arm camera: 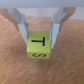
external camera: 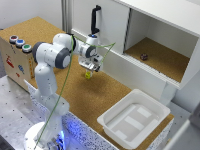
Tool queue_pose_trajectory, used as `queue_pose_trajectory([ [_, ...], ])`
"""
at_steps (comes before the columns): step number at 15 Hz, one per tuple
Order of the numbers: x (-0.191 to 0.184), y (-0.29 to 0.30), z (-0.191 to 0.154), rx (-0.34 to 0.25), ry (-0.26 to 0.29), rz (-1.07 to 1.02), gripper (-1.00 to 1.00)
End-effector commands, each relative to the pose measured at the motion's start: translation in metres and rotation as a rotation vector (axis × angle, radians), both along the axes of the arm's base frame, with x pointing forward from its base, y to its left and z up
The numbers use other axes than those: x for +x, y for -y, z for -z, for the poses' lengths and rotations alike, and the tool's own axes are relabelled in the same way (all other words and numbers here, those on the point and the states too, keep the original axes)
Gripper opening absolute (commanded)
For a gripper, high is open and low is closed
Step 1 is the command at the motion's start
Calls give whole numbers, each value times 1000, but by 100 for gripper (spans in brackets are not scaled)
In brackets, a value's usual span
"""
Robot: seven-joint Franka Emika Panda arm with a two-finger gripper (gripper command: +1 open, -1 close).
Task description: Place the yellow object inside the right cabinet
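Your gripper (external camera: pixel 89 70) has its fingers (arm camera: pixel 21 25) closed onto the yellow object (arm camera: pixel 38 44), pinching the cube's two sides; the wrist view shows a black T on its top face. In the exterior view the cube (external camera: pixel 88 75) hangs just above the cork table (external camera: pixel 105 95), with the right cabinet (external camera: pixel 165 35) out at about two o'clock and the white tray (external camera: pixel 107 121) at five o'clock from it

The yellow cube (arm camera: pixel 38 45), lettered T and S in black, hangs clamped between the hand's (external camera: pixel 89 70) fingers above the cork counter (external camera: pixel 100 95), well apart from the open white cabinet (external camera: pixel 162 47) with its cork-brown floor.
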State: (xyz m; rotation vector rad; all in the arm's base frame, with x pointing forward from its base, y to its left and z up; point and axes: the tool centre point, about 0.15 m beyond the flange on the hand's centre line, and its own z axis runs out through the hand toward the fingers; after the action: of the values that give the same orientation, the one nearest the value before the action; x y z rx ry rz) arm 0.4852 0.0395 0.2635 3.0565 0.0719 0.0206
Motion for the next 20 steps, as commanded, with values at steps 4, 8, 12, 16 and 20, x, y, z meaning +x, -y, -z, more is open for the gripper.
queue_pose_trajectory([
  [4, 14, 168, -67, -108, 153, 308, -100],
  [8, 28, 273, -110, -135, 246, 447, -100],
  [12, 52, 350, -167, -116, 405, 559, -100],
  [16, 95, 378, -217, -74, 553, 547, -100],
  [20, 142, 379, -237, -55, 603, 464, -100],
])
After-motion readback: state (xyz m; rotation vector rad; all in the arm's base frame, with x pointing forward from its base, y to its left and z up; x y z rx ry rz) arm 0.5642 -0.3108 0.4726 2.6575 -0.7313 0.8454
